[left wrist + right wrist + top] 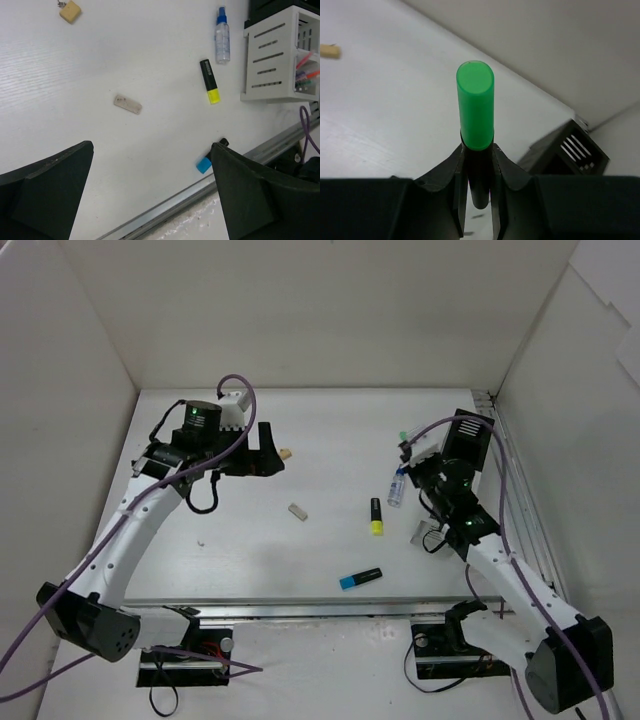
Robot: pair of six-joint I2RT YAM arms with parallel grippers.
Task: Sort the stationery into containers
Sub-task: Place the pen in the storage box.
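Found right gripper [477, 165] clamped on green highlighter [475, 100] near organizer [272, 65], left gripper [151, 150] wide open and empty well left of it; pens [306, 70] filed inside; bottle [222, 35], yellow highlighter [210, 81], blue highlighter [203, 164], white eraser [127, 104], tan eraser [70, 11] loose left of it on open table [100, 60], rail [175, 199] bounding near edge.

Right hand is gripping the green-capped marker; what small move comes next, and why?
Probably carry the right hand toward the organizer's black section: the green-capped marker is clamped in it, and that section lies close to its right.
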